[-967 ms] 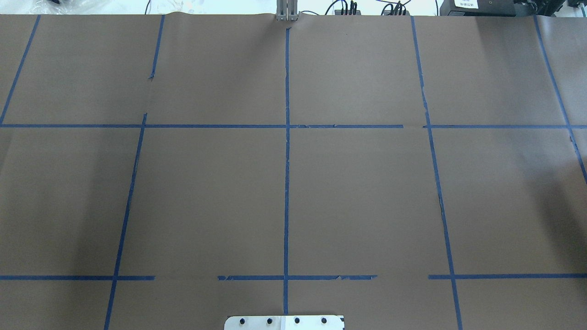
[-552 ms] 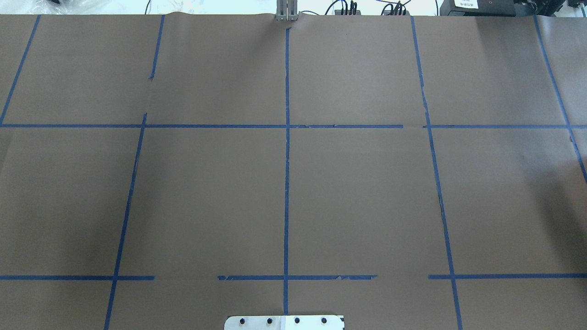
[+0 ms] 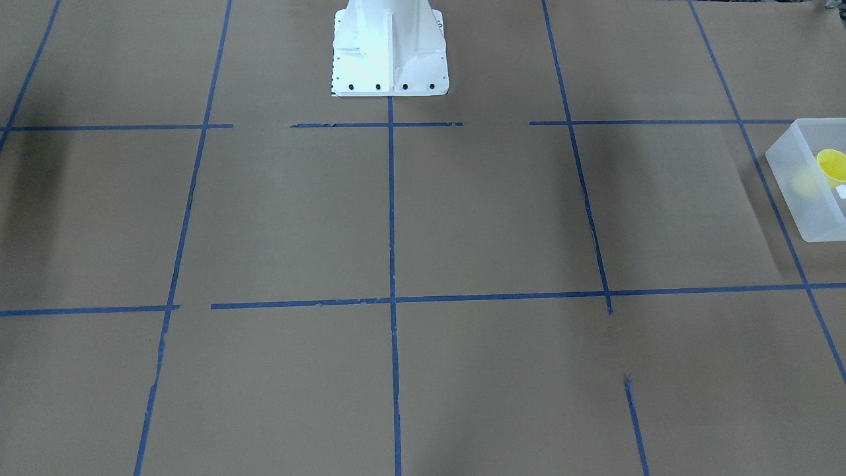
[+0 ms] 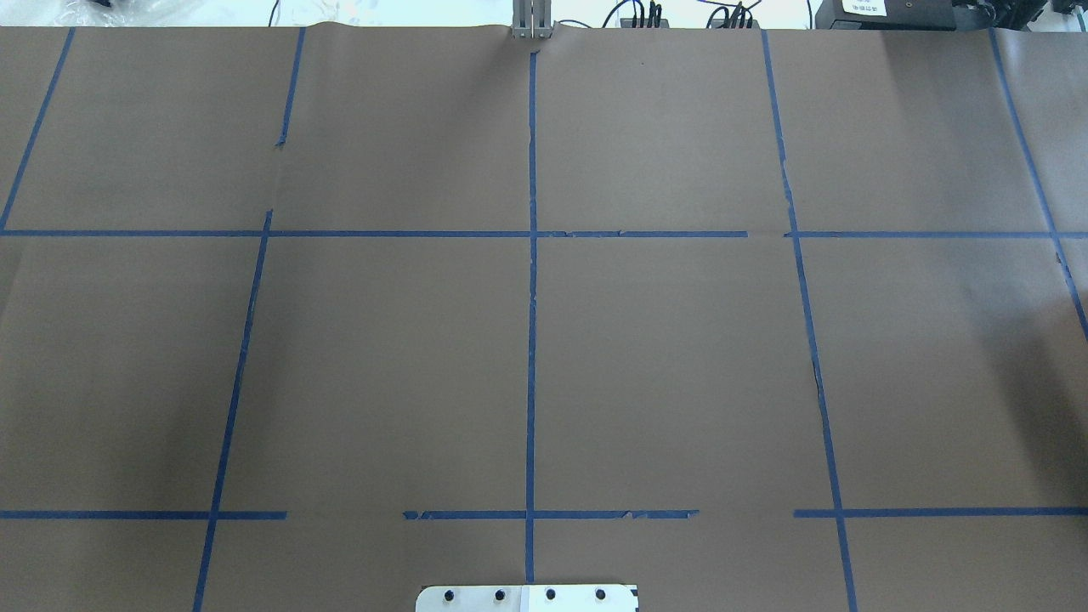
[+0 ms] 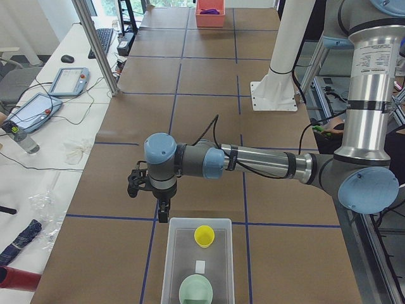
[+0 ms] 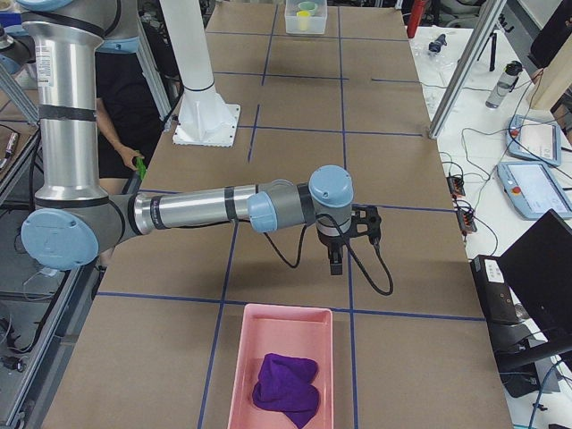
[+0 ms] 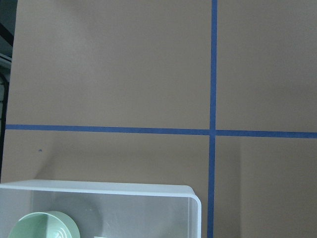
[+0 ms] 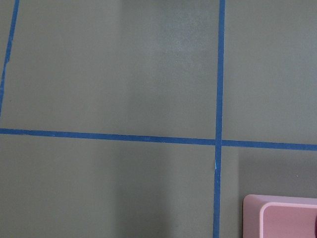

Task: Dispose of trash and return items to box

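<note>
The frosted box (image 5: 172,253) stands at the table's left end. Inside it are the yellow cup (image 5: 204,235) and the mint-green bowl (image 5: 195,292). The front view catches the box (image 3: 800,198) and the cup (image 3: 831,165) at its right edge. The left wrist view looks down on the box's rim (image 7: 124,188) and the bowl (image 7: 44,227). My left gripper (image 5: 164,213) hangs just short of the box; I cannot tell if it is open or shut. Crumpled purple cloth (image 6: 286,382) lies in a pink tray (image 6: 243,357). My right gripper (image 6: 335,262) hovers just before that tray, its state unclear.
The white robot base (image 3: 388,49) stands at the table's near-robot edge. Blue tape lines grid the brown table (image 4: 663,365). Tablets and cables lie on side benches (image 5: 38,107). A person's hand (image 6: 134,161) holds something green by the right arm's column.
</note>
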Controlling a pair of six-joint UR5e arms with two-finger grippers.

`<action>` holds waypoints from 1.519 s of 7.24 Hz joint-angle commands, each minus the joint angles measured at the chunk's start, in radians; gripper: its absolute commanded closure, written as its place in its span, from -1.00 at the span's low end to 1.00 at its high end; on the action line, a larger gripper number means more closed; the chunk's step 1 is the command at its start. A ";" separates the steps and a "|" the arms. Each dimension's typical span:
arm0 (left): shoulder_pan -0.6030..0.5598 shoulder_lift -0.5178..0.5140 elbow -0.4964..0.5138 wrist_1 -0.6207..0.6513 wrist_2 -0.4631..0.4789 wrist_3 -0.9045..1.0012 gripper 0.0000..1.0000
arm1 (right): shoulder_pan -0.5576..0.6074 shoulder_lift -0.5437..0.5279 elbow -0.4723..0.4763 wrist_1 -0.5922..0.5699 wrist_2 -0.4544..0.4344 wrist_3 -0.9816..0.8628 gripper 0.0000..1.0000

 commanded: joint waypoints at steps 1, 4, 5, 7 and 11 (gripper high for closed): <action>0.001 0.004 0.002 0.005 -0.008 0.000 -1.00 | 0.000 -0.001 -0.028 0.005 0.021 0.000 -1.00; 0.001 0.004 0.001 0.005 -0.008 0.000 -1.00 | 0.005 -0.018 -0.080 0.008 0.024 -0.017 -1.00; 0.001 0.004 0.001 0.005 -0.008 0.000 -1.00 | 0.014 -0.024 -0.083 0.008 0.024 -0.017 -1.00; 0.001 0.003 0.002 0.004 -0.008 0.000 -1.00 | 0.023 -0.030 -0.083 0.008 0.032 -0.015 -1.00; 0.001 0.003 0.006 0.001 -0.007 -0.002 -1.00 | 0.023 -0.031 -0.080 0.008 0.041 -0.014 -1.00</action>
